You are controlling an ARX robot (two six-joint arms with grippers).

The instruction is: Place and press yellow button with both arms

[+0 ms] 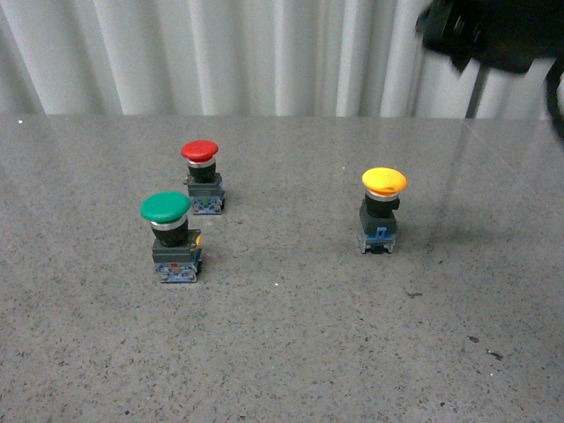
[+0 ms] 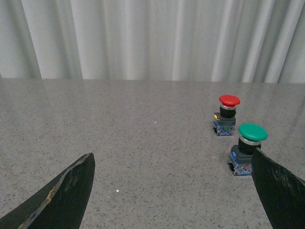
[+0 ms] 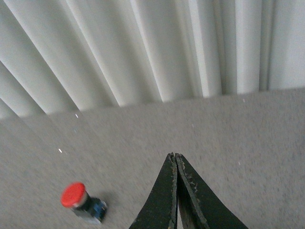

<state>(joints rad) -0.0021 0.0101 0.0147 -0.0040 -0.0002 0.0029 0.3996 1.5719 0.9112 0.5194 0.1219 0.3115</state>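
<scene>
The yellow button (image 1: 383,210) stands upright on the grey speckled table, right of centre in the front view, with nothing touching it. Part of my right arm (image 1: 480,31) shows as a black blur at the top right, high above the table. My right gripper (image 3: 175,156) is shut with its jaws pressed together and nothing between them; the yellow button is out of its view. My left gripper (image 2: 174,164) is open, its two dark fingers wide apart over bare table. The yellow button does not show in the left wrist view.
A green-capped button (image 1: 172,236) and a red-capped button (image 1: 203,176) stand close together at the table's left; the green-capped button (image 2: 248,148) sits just beyond one left finger, the red-capped button (image 2: 226,114) behind it. The red-capped button (image 3: 81,202) also shows at the lower left of the right wrist view. White curtain (image 1: 264,53) behind.
</scene>
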